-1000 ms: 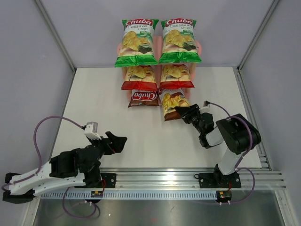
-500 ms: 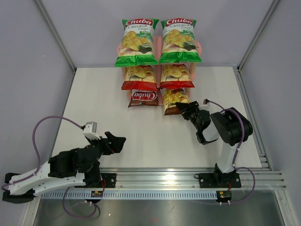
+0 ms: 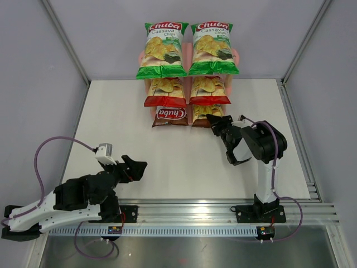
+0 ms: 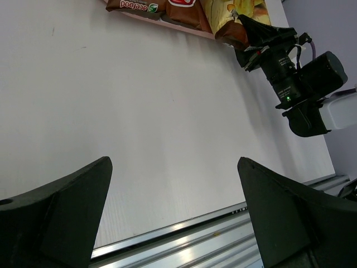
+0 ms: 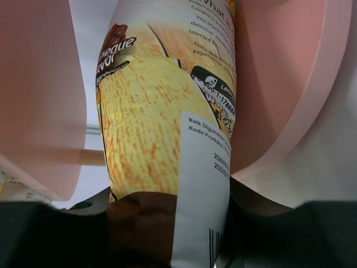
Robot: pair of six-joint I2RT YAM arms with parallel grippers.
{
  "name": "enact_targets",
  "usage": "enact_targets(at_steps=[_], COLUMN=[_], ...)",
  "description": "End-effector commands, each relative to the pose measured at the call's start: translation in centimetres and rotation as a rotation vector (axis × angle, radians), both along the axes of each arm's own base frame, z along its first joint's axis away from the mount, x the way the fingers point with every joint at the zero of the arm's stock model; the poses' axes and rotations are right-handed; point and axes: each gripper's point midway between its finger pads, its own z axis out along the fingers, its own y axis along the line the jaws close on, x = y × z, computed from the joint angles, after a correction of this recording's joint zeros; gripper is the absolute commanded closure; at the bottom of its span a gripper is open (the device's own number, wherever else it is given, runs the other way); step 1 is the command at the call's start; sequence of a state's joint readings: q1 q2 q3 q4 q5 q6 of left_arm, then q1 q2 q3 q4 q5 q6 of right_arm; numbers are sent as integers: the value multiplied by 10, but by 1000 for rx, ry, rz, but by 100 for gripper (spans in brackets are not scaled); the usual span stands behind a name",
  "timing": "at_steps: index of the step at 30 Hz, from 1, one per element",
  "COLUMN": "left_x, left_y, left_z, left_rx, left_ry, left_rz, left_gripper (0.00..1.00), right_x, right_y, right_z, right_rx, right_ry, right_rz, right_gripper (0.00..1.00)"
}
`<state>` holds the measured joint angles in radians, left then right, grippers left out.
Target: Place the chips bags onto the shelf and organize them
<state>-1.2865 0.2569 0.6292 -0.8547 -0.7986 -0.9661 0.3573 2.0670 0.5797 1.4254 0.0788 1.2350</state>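
The pink shelf (image 3: 236,56) stands at the back of the table. Two green chips bags (image 3: 162,50) (image 3: 213,48) lie on its top tier and two red ones (image 3: 165,92) (image 3: 209,90) on the middle tier. One dark brown bag (image 3: 170,116) lies on the bottom tier. My right gripper (image 3: 215,124) is shut on the near end of the other brown bag (image 3: 208,113), which reaches in between two pink boards (image 5: 284,84) in the right wrist view. My left gripper (image 3: 136,167) hangs open over the near left of the table, holding nothing.
The white table (image 3: 167,162) is framed by grey walls on three sides. An aluminium rail (image 3: 195,211) runs along its near edge by the arm bases. A cable (image 3: 61,142) loops off the left arm.
My right gripper has carried the brown bag away from me, off the table in front of the shelf and in onto its bottom tier. The left arm has barely shifted.
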Motion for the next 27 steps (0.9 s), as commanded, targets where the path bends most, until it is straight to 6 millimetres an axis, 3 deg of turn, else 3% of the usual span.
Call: enact_targets(at_steps=[1, 6, 8, 24, 27], left_x=[4, 4, 4, 2, 2], left_y=[11, 14, 15, 28, 29], left_z=[17, 19, 19, 21, 19], left_rx=[-21, -25, -20, -31, -37], left_ry=[-35, -38, -37, -40, -39], left_rz=[39, 45, 47, 60, 62], left_gripper=[1, 1, 1, 1, 1], right_x=[10, 16, 19, 36, 34], right_y=[1, 8, 5, 22, 23], right_z=[15, 15, 5, -11, -13], right_rx=[30, 23, 5, -64, -73], right_ry=[-85, -69, -21, 16, 22], right_rz=[-44, -51, -76, -43, -35], right_gripper=[59, 53, 51, 46, 39])
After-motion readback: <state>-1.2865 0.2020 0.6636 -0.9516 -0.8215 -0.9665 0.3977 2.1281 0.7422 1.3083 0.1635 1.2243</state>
